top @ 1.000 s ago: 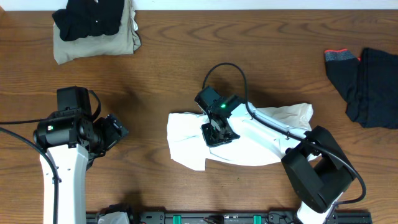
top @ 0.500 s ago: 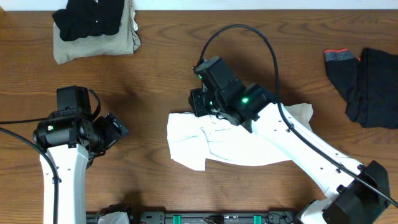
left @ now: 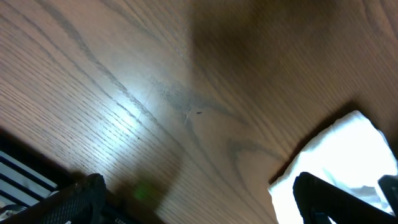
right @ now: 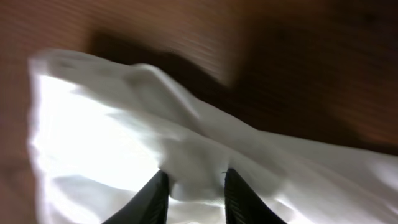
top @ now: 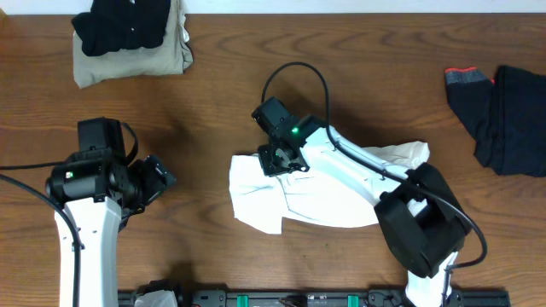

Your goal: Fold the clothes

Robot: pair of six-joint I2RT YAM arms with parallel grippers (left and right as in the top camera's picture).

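The white shirt (top: 333,200) lies crumpled on the wooden table (top: 213,102), right of centre. My right gripper (top: 279,159) is down on the shirt's upper left part. In the right wrist view its dark fingers (right: 194,180) stand a little apart, resting on the white shirt (right: 112,124) without gripping it. My left gripper (top: 162,181) hovers left of the shirt, apart from it. Its jaws (left: 199,202) are open with only bare wood between them, and a corner of the white shirt (left: 348,143) shows beside the right finger.
A black garment on a folded khaki one (top: 132,38) sits at the back left. More black clothes (top: 512,115), one piece with an orange edge (top: 467,77), lie at the right edge. The right arm's cable (top: 294,72) loops above the shirt.
The right gripper left the middle of the shirt, swung up and left past its top edge, and now sits down on the shirt's upper left part. The left arm has not moved.
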